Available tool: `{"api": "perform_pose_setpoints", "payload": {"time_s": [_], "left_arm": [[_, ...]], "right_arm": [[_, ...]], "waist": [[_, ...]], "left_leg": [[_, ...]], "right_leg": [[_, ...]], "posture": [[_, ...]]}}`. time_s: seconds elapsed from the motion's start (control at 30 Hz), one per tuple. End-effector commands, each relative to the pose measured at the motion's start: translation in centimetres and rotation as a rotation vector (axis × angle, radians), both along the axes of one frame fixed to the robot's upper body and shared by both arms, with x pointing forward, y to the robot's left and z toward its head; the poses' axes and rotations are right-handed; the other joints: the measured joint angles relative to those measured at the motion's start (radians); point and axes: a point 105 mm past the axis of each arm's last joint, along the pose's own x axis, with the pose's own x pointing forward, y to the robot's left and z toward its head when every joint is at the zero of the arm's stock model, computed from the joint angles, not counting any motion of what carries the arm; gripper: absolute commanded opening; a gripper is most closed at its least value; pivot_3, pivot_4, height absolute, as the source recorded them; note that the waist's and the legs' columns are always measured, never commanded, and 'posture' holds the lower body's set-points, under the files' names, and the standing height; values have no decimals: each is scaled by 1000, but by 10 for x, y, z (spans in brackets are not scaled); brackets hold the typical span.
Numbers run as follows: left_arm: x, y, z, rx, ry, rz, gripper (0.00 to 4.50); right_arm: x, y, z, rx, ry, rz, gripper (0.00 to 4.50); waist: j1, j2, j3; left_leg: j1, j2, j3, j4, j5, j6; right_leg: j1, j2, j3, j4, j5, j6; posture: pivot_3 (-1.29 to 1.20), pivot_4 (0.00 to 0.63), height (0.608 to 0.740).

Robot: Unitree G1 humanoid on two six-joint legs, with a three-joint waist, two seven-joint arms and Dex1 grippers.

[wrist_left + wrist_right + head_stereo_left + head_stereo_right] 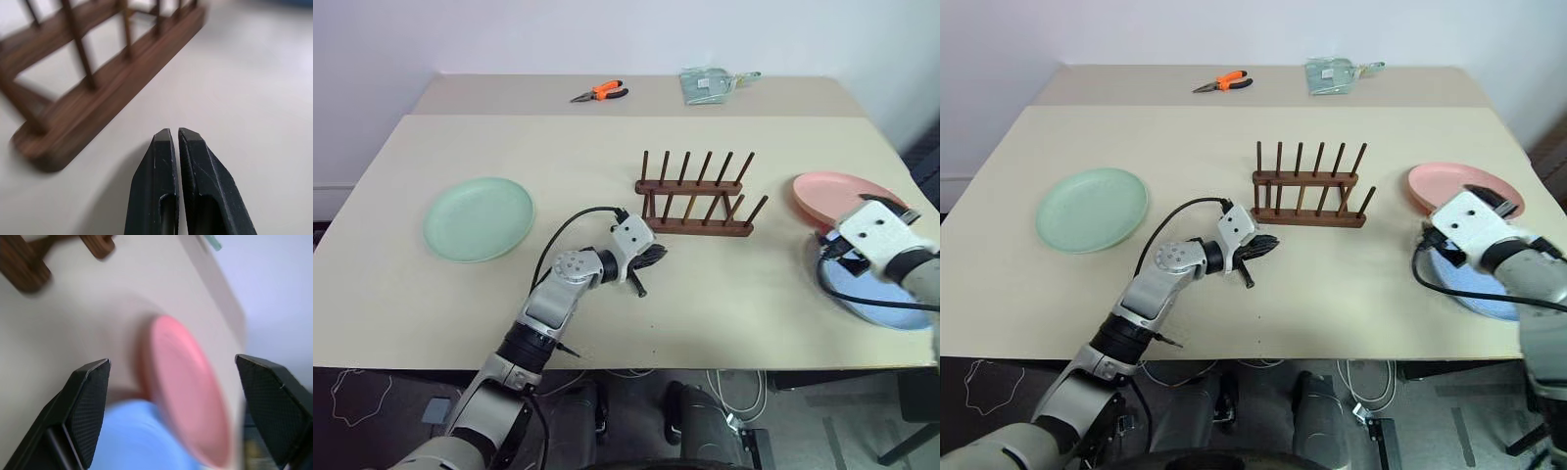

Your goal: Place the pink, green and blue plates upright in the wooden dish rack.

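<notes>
The wooden dish rack point(697, 196) stands mid-table with nothing between its pegs. The green plate point(478, 217) lies flat at the left. At the right lie the pink plate point(837, 196) and, nearer the front edge, the blue plate point(881, 299), partly hidden by my right arm. My left gripper point(175, 132) is shut with nothing in it and hovers just in front of the rack's left end point(98, 98). My right gripper point(172, 360) is wide open above the pink plate point(186, 391) and blue plate point(132, 440), holding nothing.
Orange-handled pliers point(600, 93) and a pale green packet point(708, 85) lie on the far table. The table's right edge runs close beside the pink and blue plates. A black cable loops from each wrist.
</notes>
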Motion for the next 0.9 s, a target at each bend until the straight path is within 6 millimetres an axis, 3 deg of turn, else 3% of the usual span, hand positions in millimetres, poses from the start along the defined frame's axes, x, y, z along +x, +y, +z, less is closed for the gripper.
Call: {"api": "perform_pose_setpoints", "payload": {"time_s": [0.03,0.07,0.17,0.37,0.4,0.53,0.63,0.77,0.9], "left_arm": [[-7,-10,20,-33,-53,-66,194],[-7,-11,20,-30,-59,-68,194],[-6,-12,23,-32,-68,-68,194],[-5,-6,26,-38,-75,-49,194],[-5,-4,25,-37,-74,-46,194],[-7,-2,24,-36,-74,-41,194],[-6,1,24,-39,-71,-26,194],[-3,7,23,-35,-69,-13,194],[0,12,23,-31,-68,-8,194]], "right_arm": [[7,-27,-10,-129,35,-59,4267],[10,-33,-14,-139,40,-73,4267],[18,-47,-25,-167,56,-100,3412],[25,-53,-38,-248,69,-76,365],[26,-52,-39,-262,67,-70,66],[27,-46,-23,-304,-16,-45,66],[28,-29,10,-232,-169,2,66],[21,29,62,220,-354,210,66],[-5,101,85,616,-227,555,66]], "waist": [[0,0,0],[-1,0,0],[-4,0,0],[-1,0,0],[1,0,0],[0,1,0],[0,1,0],[-5,0,0],[1,0,0]], "left_leg": [[0,0,0,0,0,0],[0,0,0,0,0,0],[0,0,1,0,1,1],[-1,-2,2,-1,2,3],[-1,-2,2,0,3,3],[0,-1,2,1,3,3],[0,-1,1,1,3,3],[0,-1,1,1,3,2],[1,0,-1,1,3,2]], "right_leg": [[0,0,0,-1,0,0],[0,0,0,-1,0,0],[0,0,0,0,0,0],[-2,0,0,1,0,0],[-1,0,0,1,0,0],[-1,0,1,1,0,0],[-1,0,1,2,0,0],[-1,2,1,2,0,0],[-1,2,1,4,0,0]], "posture": [[0,150,740],[0,150,740],[0,150,740],[0,150,740],[0,150,740],[0,150,740],[0,150,740],[0,150,740],[0,150,740]]}}
